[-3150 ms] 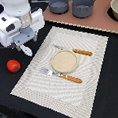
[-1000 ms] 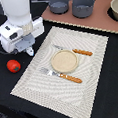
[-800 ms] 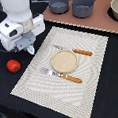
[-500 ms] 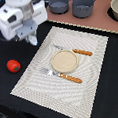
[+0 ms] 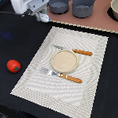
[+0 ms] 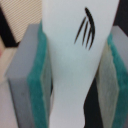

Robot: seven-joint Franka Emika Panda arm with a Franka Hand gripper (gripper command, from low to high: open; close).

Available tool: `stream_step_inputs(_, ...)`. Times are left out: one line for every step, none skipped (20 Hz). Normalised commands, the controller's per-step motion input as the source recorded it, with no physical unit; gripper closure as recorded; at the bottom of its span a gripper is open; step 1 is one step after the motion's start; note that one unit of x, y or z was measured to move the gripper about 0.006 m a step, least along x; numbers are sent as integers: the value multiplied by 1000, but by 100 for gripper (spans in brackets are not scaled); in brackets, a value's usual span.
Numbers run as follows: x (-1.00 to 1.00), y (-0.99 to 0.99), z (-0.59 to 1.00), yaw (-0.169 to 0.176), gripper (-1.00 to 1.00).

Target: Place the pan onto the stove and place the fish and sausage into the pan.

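We judged the fish step was in hand: the stove (image 5: 100, 16) lay just beside our gripper (image 6: 75, 70), the pan (image 5: 58, 3) already on it close by. Our gripper was clamped around the white fish (image 6: 75, 55), needing lowering into the pan; the tomato (image 5: 13, 66) waited well apart on the tabletop (image 5: 13, 37).

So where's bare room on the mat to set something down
The placemat is bare along its near edge and near corners, below the fork. Its middle is crowded: plate with the fork and knife on either side. The dark table between the tomato and the gripper is also free.
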Motion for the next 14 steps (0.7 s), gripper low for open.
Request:
stream_step_inputs(403, 974, 283, 0, 100)
stream_step_inputs(400, 971, 269, 0, 100)
stream_step_inputs(400, 969, 251, 0, 100)
stream_step_inputs(394, 969, 234, 0, 100)
stream_step_inputs(397, 966, 231, 0, 100)
stream_step_inputs(411, 969, 266, 0, 100)
stream_step_inputs(394, 954, 214, 0, 100)
stream_step_inputs(397, 949, 209, 0, 100)
stream_step_inputs(403, 951, 209, 0, 100)
stream_step_inputs(397, 946, 180, 0, 100)
stream_step_inputs(400, 943, 177, 0, 100)
stream_step_inputs(400, 940, 149, 0, 100)
stream_step_inputs(386, 937, 106, 0, 100)
stream_step_inputs(374, 931, 63, 0, 100)
